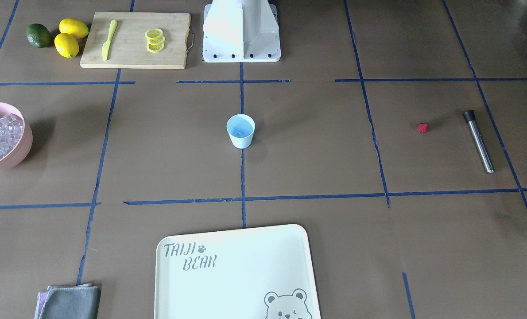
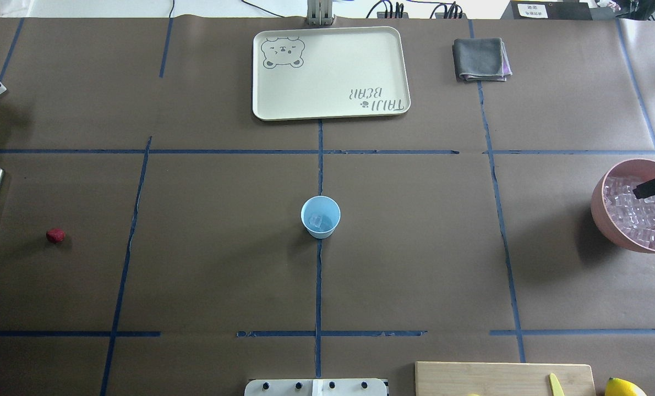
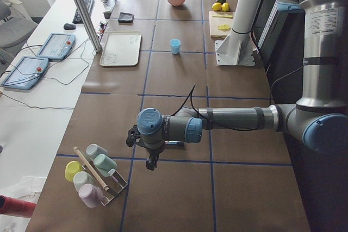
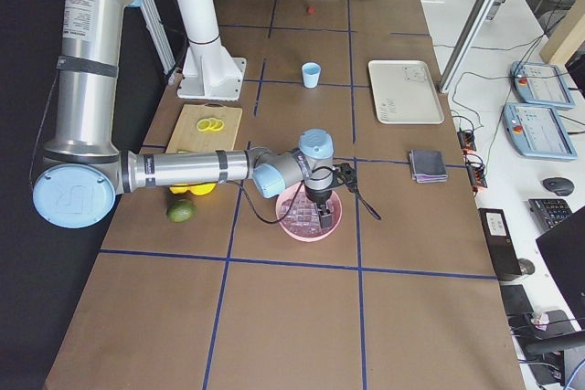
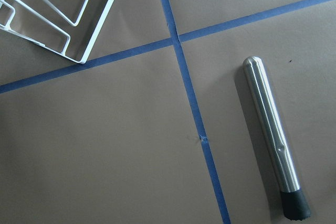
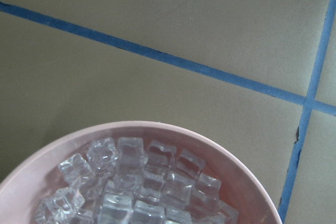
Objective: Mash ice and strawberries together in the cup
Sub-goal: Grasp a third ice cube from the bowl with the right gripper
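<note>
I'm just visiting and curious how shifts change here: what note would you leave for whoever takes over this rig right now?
Left gripper hovers above the table near the steel muddler; open or shut, cannot tell.
Right gripper is over the pink bowl of ice; state unclear too.
Cup stands mid-table with ice cubes in it.
Strawberry lies on the table, near the muddler.
Done: some ice in.
Left: add strawberry, mash.

The tray [image 1: 246, 248] reads — "TAIJI BEAR".

Overhead, front — seemingly opposed, sharing cup [image 2: 320, 216].
</note>
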